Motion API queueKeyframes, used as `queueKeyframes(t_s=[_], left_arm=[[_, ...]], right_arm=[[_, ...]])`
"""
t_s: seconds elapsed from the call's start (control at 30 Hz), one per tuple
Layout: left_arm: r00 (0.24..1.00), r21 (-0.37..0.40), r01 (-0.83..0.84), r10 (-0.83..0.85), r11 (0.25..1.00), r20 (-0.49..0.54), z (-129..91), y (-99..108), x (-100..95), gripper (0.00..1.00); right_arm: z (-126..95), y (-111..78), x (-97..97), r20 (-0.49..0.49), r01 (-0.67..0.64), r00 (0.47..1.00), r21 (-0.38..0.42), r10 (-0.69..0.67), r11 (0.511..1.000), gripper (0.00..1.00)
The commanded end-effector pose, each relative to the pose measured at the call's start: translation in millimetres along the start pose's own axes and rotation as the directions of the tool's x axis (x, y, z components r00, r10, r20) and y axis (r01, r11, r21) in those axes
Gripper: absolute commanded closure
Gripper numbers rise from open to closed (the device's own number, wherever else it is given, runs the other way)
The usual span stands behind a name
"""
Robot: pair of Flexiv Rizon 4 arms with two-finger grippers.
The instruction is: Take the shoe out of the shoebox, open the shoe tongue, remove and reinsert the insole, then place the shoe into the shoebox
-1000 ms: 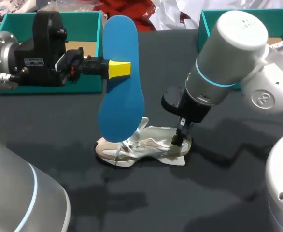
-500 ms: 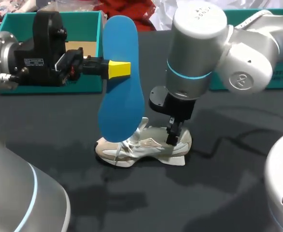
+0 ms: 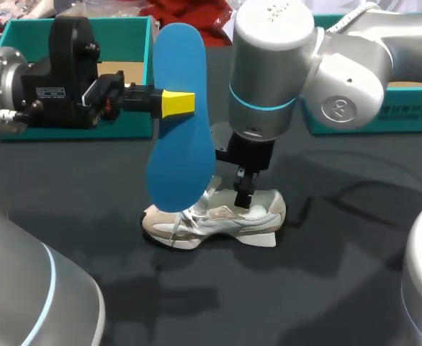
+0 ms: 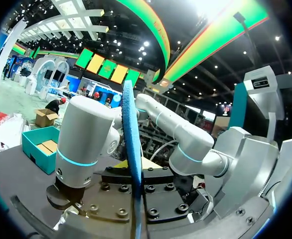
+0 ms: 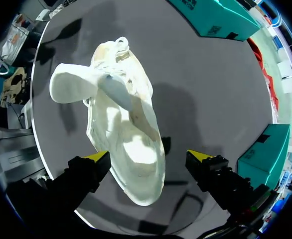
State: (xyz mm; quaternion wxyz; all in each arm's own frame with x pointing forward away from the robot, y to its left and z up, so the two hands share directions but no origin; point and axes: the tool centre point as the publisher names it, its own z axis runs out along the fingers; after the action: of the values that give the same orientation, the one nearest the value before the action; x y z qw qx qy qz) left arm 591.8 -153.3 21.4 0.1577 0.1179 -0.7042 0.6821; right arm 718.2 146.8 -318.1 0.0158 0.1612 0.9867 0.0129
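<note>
White-and-cream low-top sneaker point(image 3: 214, 216) sits on its sole on the dark grey table point(image 3: 326, 288). It's outside both boxes, toe toward the left arm's side, heel toward the right's. The blue foam insole point(image 3: 181, 115) is held in the air, roughly vertical, its lower end just over the laces. The left gripper point(image 3: 176, 103) is pinching it about mid-length. One yellow tip shows on the near face; the other is hidden behind the insole. The right gripper point(image 3: 244, 193) points down at the shoe opening, heel half.

View differences:
- Head view: can't resolve the right fingers' gap.
- Right wrist view: right gripper point(image 5: 150, 157) is spread wide, with the heel end of the sneaker point(image 5: 123, 119) between the tips. One tip is just beside the shoe's side, the other apart from it, so no grip. The tongue point(image 5: 76, 85) is pulled out of the opening and flopped out over the shoe's side. The pale footbed is exposed.
- Left wrist view: insole point(image 4: 132, 164) edge-on, a thin blue strip running out from its own gripper, with the right arm point(image 4: 83, 144) beyond it.

One teal cardboard shoebox point(image 3: 124, 29) sits behind the left gripper. A second teal box point(image 3: 412, 115) is behind the right arm.
</note>
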Motion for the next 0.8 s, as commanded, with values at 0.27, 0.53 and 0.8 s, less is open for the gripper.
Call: queueKeyframes(t_s=[0.27,0.53,0.8], left_arm=[[1.0,0.001,-0.001,0.001,1.0,-0.001,1,1,-0.9,1.0],[1.0,0.001,-0.001,0.001,1.0,-0.001,1,1,-0.9,1.0],[1.0,0.001,-0.001,0.001,1.0,-0.001,1,1,-0.9,1.0]], right_arm=[[12,22.0,-0.6,-0.012,0.024,1.0,0.049,-0.023,0.999,0.0],[35,32.4,-4.4,-0.036,0.051,0.998,0.045,-0.05,0.998,0.0],[51,32.3,-2.9,-0.07,0.064,0.996,0.032,-0.061,0.997,0.01]])
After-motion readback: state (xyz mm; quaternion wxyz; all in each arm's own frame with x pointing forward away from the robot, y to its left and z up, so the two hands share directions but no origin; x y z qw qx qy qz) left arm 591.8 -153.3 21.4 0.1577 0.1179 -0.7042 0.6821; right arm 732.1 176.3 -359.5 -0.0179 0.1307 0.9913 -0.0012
